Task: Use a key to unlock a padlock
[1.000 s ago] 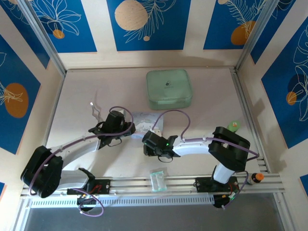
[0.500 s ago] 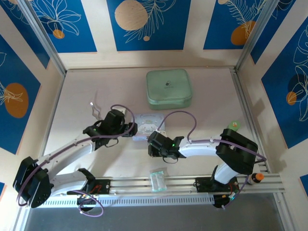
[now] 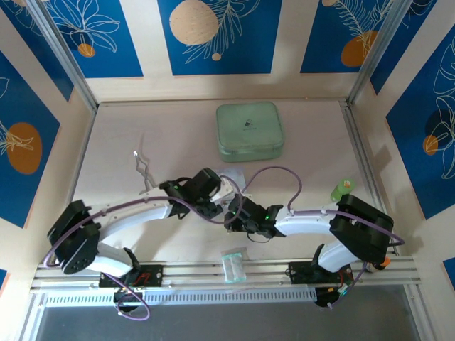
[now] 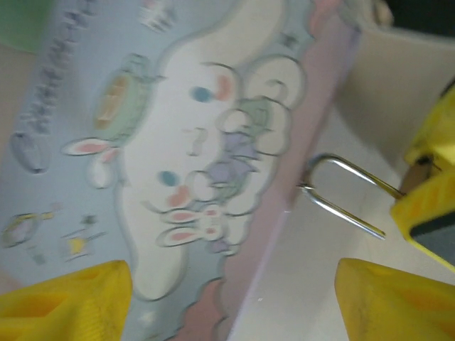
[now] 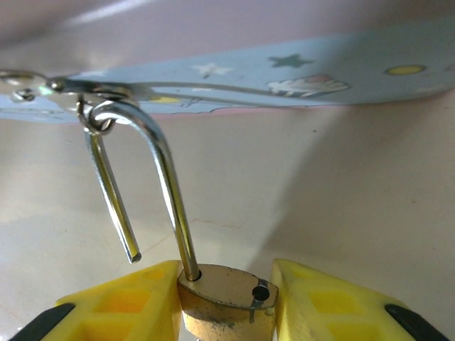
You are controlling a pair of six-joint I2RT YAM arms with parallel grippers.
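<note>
My right gripper pinches the padlock, left gripper spread wide; if I pull hard, the tin could slide

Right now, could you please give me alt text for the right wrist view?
The right gripper clamps a brass padlock by its body. Its silver shackle, one end free, hooks a metal clasp on a pale-blue tin.

**Top external:** fixed high behind the near edge, looking down on the whole surface. **Left wrist:** close above the printed tin, blurred; **right wrist:** low, very near the padlock. Both wrist views share the tin's edge and the shackle.
</note>
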